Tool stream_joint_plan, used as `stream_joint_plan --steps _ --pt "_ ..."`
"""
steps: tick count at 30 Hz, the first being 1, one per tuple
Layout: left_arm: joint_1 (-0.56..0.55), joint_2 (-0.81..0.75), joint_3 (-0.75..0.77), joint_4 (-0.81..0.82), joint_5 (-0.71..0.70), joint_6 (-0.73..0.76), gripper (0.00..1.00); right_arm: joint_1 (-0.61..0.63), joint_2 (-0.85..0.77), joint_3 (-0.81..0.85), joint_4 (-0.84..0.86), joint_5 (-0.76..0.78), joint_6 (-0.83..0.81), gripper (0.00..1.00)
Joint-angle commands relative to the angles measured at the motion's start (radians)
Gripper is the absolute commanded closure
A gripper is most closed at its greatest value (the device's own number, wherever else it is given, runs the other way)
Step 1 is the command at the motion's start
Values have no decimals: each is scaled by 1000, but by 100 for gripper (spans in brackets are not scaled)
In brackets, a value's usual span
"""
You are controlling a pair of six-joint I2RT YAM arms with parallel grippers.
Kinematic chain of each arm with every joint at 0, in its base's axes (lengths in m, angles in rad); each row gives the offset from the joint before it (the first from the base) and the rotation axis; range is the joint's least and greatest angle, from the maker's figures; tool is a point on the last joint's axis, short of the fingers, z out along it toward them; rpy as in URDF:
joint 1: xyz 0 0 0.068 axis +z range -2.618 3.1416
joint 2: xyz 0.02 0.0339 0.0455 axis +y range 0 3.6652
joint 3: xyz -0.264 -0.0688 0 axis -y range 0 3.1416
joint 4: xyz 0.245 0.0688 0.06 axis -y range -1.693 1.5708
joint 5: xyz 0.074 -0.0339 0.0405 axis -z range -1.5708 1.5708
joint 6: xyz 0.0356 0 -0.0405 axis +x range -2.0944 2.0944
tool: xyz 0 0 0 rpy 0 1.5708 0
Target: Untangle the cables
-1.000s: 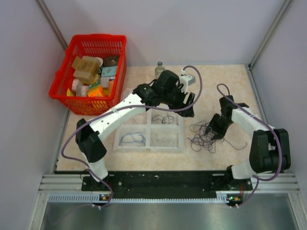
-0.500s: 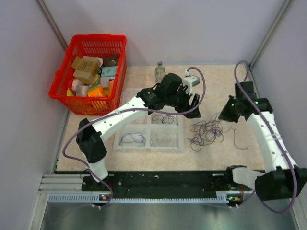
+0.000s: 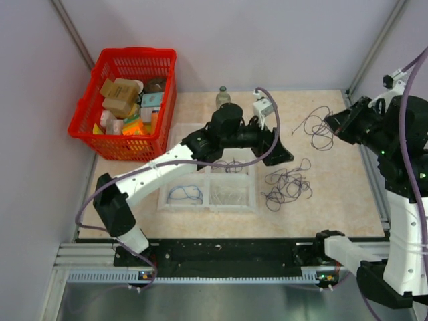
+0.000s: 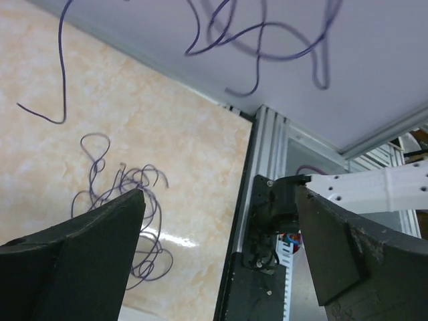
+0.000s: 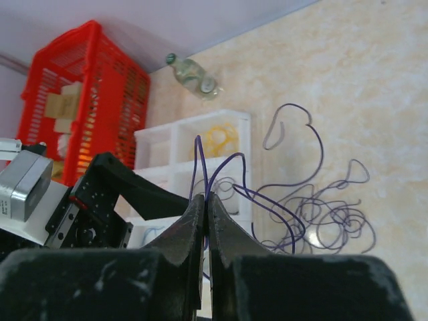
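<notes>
One hair-thin dark purple wire strand [image 3: 319,127] hangs clear of the pile, high over the far right of the beige marbled bench [image 3: 334,207]. Right jaws are pressed together on its upper end. A second ago they were down in the pile, part open; since then they have shut, risen and swung far-right, taking the strand along.

The rest of the cables, a tangled bunch of mostly purple loops [image 3: 287,186], lies flat on the bench just right of the white compartment tray [image 3: 207,209]. It has thinned a little on its right side. Can't tell if the strand's low end still trails into the bunch.

Left jaws stand wide apart, empty, above the bench between tray and bunch. They have opened further and edged right.

Reading: first strand nearly separated; the left side looks placed to pin or pick next.
</notes>
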Motion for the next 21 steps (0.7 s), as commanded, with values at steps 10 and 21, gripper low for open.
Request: stream_joint_plan --steps 10,21 --pt "63 -259 -70 270 124 -344 1 -8 -81 -265 551 -668 147 100" --pt "55 -232 -69 178 90 -277 4 15 -153 -447 950 -843 472 100"
